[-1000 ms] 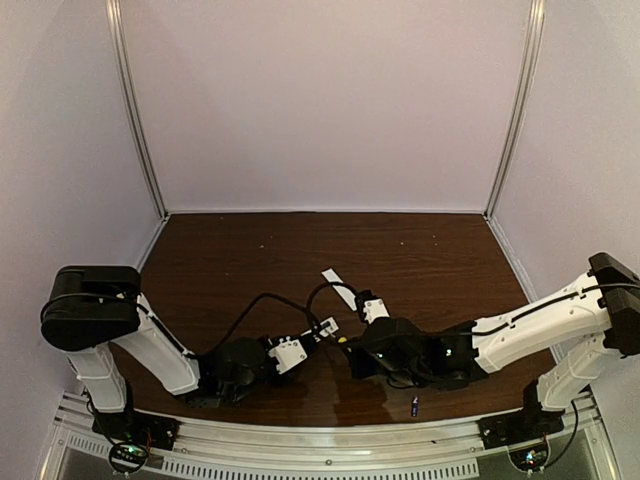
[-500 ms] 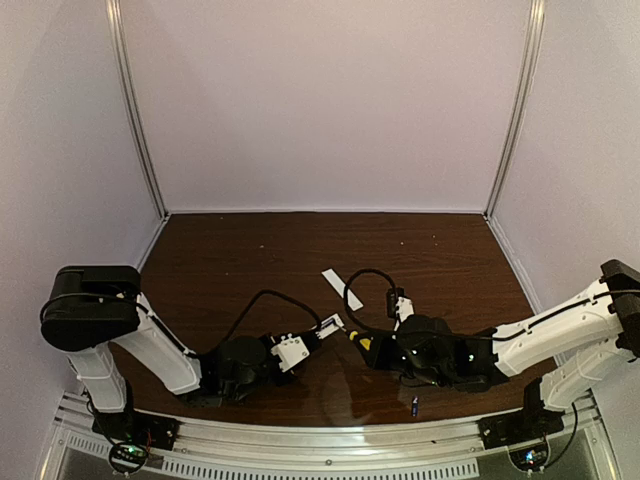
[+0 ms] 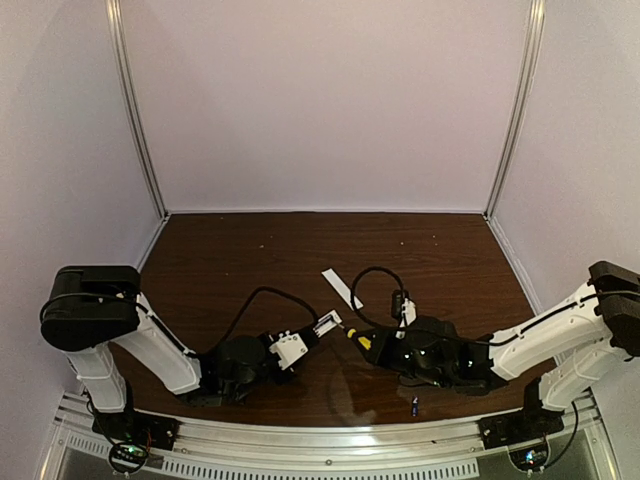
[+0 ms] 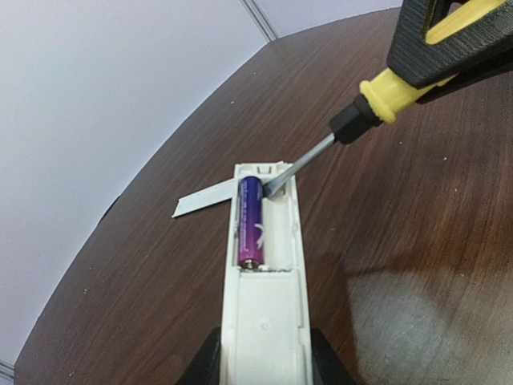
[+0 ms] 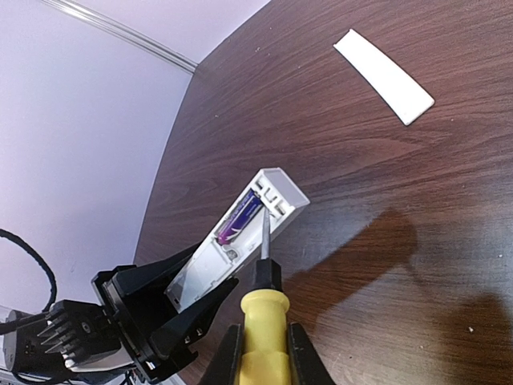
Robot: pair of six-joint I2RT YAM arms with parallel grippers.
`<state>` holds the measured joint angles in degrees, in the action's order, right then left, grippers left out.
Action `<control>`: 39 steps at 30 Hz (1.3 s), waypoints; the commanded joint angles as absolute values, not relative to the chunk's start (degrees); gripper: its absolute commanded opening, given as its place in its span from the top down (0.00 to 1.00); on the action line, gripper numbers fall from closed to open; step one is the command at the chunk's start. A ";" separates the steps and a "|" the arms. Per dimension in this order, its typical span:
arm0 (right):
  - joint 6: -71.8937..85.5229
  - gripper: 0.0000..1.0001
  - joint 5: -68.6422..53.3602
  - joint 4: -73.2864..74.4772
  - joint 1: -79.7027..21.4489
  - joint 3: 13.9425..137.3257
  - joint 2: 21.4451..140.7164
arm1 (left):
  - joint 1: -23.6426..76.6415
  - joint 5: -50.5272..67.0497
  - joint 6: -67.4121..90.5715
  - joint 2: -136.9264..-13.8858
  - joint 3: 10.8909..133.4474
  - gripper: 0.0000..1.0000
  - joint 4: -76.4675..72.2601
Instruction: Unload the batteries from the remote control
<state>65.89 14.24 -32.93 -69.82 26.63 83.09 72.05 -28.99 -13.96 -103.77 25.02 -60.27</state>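
My left gripper [image 4: 264, 365] is shut on the white remote control [image 4: 264, 297] and holds it with the open battery recess facing up. One purple battery [image 4: 249, 220] lies in the left slot, and the slot beside it is empty. My right gripper [image 5: 264, 353] is shut on the yellow-handled screwdriver [image 5: 263, 329]. Its tip rests in the empty slot at the remote's far end, beside the battery [image 5: 239, 218]. In the top view the remote [image 3: 326, 325] and the screwdriver [image 3: 357, 338] meet at the table's middle. A second battery [image 3: 415, 405] lies near the front edge.
The thin white cover strip [image 3: 342, 288] lies flat on the brown table just beyond the remote, and it also shows in the right wrist view [image 5: 383, 76]. Cables loop over both wrists. White walls enclose the table on three sides.
My right arm has shifted to the right and turned, so the screwdriver now points at the remote's far end with its tip in the recess. The left gripper has tilted the remote slightly.
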 commanded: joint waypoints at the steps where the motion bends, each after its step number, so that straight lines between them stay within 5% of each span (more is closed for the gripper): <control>1: 66.04 1.00 11.63 -39.95 -69.47 28.29 85.25 | 73.11 -23.48 -13.56 -102.22 26.37 1.00 -65.17; 13: 58.80 1.00 14.45 -23.93 -69.47 34.40 88.97 | 73.13 -24.44 -13.27 -102.22 27.10 1.00 -63.31; 39: 55.62 1.00 12.30 -17.74 -69.49 38.21 90.06 | 73.12 -27.29 -12.57 -101.95 27.95 1.00 -61.45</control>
